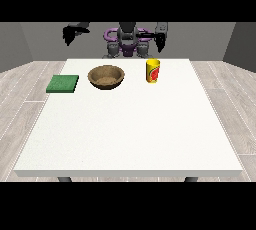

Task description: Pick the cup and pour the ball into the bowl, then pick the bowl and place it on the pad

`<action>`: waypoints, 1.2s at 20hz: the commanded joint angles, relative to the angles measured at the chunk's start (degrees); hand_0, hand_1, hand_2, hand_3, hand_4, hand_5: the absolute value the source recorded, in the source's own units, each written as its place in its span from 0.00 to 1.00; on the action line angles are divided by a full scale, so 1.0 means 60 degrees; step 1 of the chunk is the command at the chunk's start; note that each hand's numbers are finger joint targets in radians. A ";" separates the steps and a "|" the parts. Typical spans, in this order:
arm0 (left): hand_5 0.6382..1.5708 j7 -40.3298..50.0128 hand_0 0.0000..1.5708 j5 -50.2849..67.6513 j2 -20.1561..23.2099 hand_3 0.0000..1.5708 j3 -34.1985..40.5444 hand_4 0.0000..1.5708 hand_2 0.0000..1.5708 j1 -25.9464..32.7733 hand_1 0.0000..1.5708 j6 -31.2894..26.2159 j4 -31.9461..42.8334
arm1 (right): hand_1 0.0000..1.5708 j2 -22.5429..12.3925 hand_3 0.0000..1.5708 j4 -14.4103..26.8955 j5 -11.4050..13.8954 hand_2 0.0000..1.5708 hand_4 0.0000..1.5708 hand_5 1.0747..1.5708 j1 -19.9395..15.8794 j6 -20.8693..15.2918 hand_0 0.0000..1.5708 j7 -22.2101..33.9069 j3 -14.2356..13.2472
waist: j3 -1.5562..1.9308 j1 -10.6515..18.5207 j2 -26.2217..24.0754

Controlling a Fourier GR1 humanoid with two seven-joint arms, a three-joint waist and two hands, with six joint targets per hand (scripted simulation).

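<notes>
The ball was hidden inside the cup [153,70]; both raised hands [68,35] [160,41] were too small to tell their state.

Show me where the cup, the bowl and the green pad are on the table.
cup [153,71], front view, on its yellow and red side wall.
bowl [106,81], front view, on its brown near rim.
green pad [63,83], front view, on the middle of its top face.

white table [130,134] carries green pad [63,83], bowl [106,77], cup [153,70].
</notes>
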 commanded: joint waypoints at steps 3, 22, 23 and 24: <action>0.90 -0.1892 0.00 0.0383 0.0421 0.00 0.1207 0.00 0.00 -0.1029 0.00 -0.0476 0.2110 | 0.00 -0.0342 0.00 0.0364 -0.0086 0.00 0.15 1.00 -0.0925 -0.0049 0.00 -0.0063 -0.0433 | -0.0006 -0.0014 0.0633; 0.99 -0.4642 0.83 -0.1002 0.0060 1.00 0.2137 0.73 1.00 -0.2950 0.83 0.2215 0.7108 | 0.00 -0.1622 0.00 0.1756 -0.1118 0.00 0.14 1.00 -0.1222 0.1944 0.00 -0.0925 -0.1524 | -0.0005 -0.1096 0.1522; 0.98 -0.5073 0.83 -0.0771 0.0144 1.00 0.2384 0.74 1.00 -0.3111 0.83 0.2051 0.7380 | 0.00 -0.1825 0.00 0.2107 -0.1155 0.00 0.14 1.00 -0.1344 0.2251 0.00 -0.1399 -0.1757 | -0.0004 -0.0994 0.1767; 0.98 -0.5345 0.84 -0.0448 -0.0010 1.00 0.2217 0.75 1.00 -0.3330 0.84 0.2474 0.7924 | 0.00 -0.1509 0.00 0.1660 -0.1000 0.00 0.15 1.00 -0.1198 0.1950 0.00 -0.0891 -0.1365 | -0.0009 -0.1208 0.1660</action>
